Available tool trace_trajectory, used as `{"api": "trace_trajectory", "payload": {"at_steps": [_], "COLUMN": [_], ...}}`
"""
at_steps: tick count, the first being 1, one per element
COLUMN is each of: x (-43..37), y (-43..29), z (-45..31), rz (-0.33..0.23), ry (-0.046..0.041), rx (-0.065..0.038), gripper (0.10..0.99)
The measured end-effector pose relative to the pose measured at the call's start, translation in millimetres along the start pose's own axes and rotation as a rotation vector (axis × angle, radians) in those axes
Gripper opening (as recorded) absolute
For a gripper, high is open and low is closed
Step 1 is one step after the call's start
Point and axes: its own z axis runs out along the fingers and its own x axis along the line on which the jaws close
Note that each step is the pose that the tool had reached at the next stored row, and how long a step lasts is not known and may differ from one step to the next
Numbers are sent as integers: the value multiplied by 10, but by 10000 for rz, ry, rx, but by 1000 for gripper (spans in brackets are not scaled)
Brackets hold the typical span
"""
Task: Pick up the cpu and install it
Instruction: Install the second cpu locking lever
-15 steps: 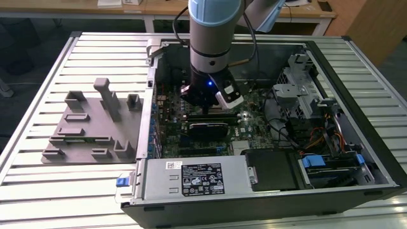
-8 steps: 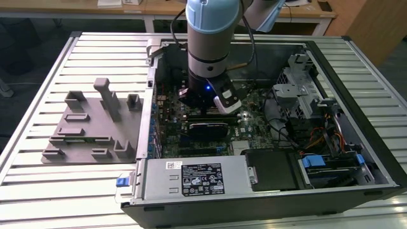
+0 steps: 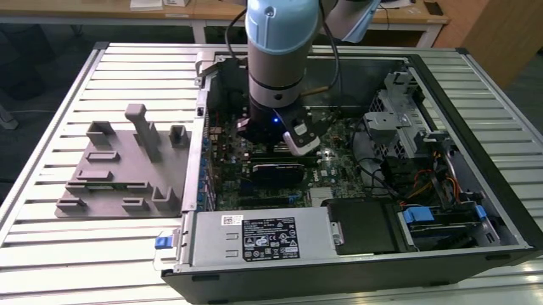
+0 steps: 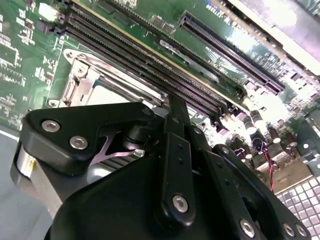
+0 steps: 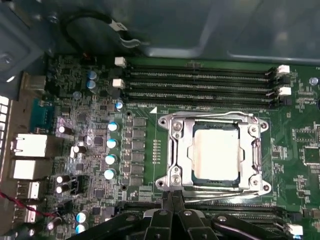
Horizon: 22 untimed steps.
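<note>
One cpu [image 5: 216,151] seated flat in socket frame [image 5: 172,150] on motherboard [image 5: 145,165], silver top up, seen in first wrist view. Arm [image 3: 276,51] down inside open computer case [image 3: 475,210], gripper [image 3: 284,136] low over board, just beside socket edge. Jaws pressed together, holding nothing, tips near memory slots [image 4: 150,55] in second wrist view. Grey fixture tray [image 3: 119,171] on table [image 3: 85,254], at exterior view's left of case.

Even overhead light fills the exterior view, and the slatted surface [image 3: 51,254] reads pale. Inside the computer case [image 3: 475,190] it is dimmer. Glare whitens the cpu [image 5: 216,152] in the first wrist view. The near black hand [image 4: 170,105] looks soft.
</note>
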Motion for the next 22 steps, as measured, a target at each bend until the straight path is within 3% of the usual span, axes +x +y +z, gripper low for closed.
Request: {"api": "trace_trajectory", "payload": {"at_steps": [4, 8, 9, 13, 17, 22], "x": [31, 47, 48, 52, 54, 71], "y": [-49, -68, -72, -93, -94, -107], "z": [12, 24, 33, 76, 90, 89], "rz": [-3, -1, -1, 2, 2, 2], "ry": [-8, -26, -28, -28, -46, -45], "rx": [-249, -646, -693, -787, -990, -997], "gripper": [106, 106, 106, 106, 106, 106]}}
